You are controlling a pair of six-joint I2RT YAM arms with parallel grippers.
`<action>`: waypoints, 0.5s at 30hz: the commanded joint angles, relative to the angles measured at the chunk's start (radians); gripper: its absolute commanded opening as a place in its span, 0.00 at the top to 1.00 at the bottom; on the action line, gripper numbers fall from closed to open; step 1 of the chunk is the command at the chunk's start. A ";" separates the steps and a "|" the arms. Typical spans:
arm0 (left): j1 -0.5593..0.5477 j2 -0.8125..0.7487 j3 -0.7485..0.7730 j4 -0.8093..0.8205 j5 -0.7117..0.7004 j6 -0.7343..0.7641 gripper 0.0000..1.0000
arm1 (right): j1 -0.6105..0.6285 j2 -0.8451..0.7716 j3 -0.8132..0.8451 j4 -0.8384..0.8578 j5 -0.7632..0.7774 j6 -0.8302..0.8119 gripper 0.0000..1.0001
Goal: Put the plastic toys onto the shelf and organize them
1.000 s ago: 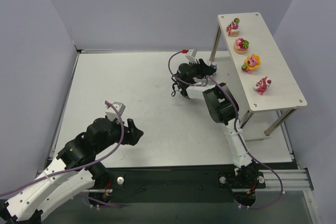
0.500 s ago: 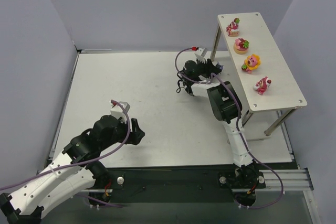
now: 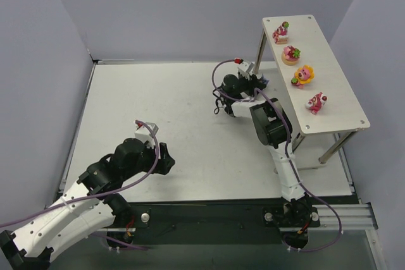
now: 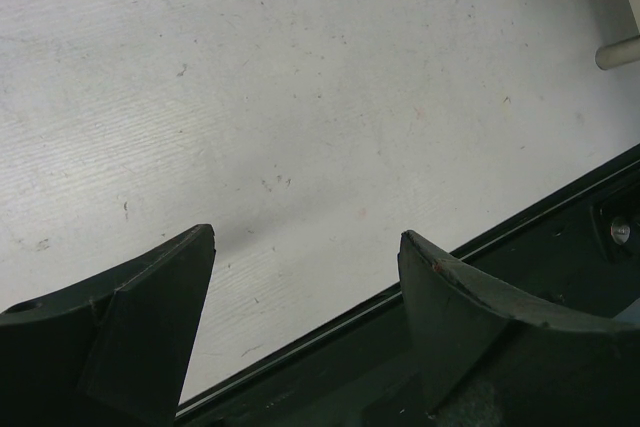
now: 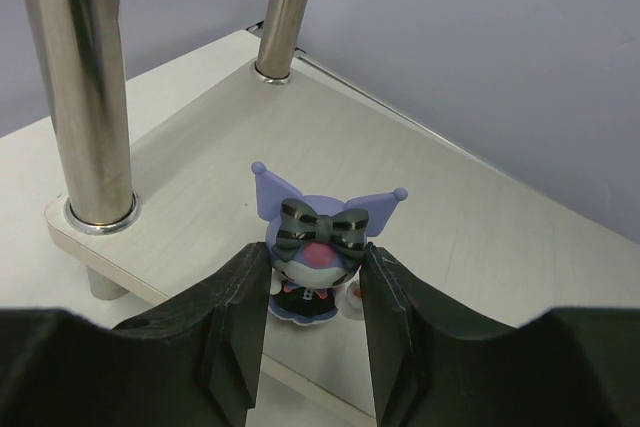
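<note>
At the near left, low over the white tabletop [image 3: 158, 105]: left gripper [image 3: 166, 159], released, jaws spread wide, nothing between them. From its wrist view, only bare scuffed tabletop and the table's dark front rail [image 4: 540, 257] beneath the two black fingers [image 4: 120, 317].

Further right, toward the far side of the table: right gripper [image 3: 258, 83], stretched out to the left side of the shelf [image 3: 335, 86]. Clenched on a purple figurine [image 5: 310, 237] with pointed ears, a black striped bow and a pink face, one black finger [image 5: 240, 307] pressed against each side. Figurine upright at the near edge of the lower board [image 5: 430, 207], just right of a metal leg [image 5: 75, 87]. Resting on the board or just above it: cannot tell.

At the far right, on the top board [image 3: 342, 102], in one row from far end to near end: four bright toys, namely pink cake slice [image 3: 281, 31], round tart [image 3: 291, 54], yellow flower-faced figure [image 3: 303, 75] and pink figure [image 3: 316, 102], each apart from its neighbours.
</note>
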 commanded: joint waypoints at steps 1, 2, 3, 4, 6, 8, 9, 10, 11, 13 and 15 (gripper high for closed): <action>0.004 0.004 0.036 0.003 0.010 0.006 0.16 | -0.015 -0.024 -0.018 0.382 -0.028 0.102 0.98; 0.006 0.002 0.036 0.003 0.010 0.006 0.16 | -0.016 -0.019 -0.012 0.384 -0.029 0.101 0.98; 0.004 0.002 0.035 0.002 0.008 0.006 0.16 | -0.021 -0.013 -0.007 0.384 -0.029 0.102 0.98; 0.006 0.004 0.033 0.002 0.008 0.006 0.16 | -0.022 -0.008 -0.004 0.385 -0.031 0.101 0.98; 0.004 0.007 0.035 0.002 0.008 0.006 0.16 | -0.024 -0.004 0.003 0.385 -0.032 0.101 0.98; 0.004 0.013 0.035 0.003 0.008 0.007 0.16 | -0.022 0.002 0.006 0.385 -0.035 0.099 0.98; 0.004 0.016 0.036 0.003 0.008 0.007 0.16 | -0.022 0.002 0.005 0.385 -0.035 0.099 0.98; 0.004 0.019 0.038 0.002 0.008 0.009 0.16 | -0.022 0.004 0.006 0.385 -0.034 0.099 0.97; 0.004 0.022 0.039 0.002 0.008 0.009 0.16 | -0.022 0.007 0.005 0.385 -0.037 0.098 0.95; 0.004 0.027 0.039 0.002 0.008 0.010 0.16 | -0.019 0.010 0.002 0.387 -0.044 0.096 0.93; 0.004 0.024 0.038 0.002 0.008 0.010 0.16 | -0.019 0.010 0.003 0.389 -0.063 0.092 0.88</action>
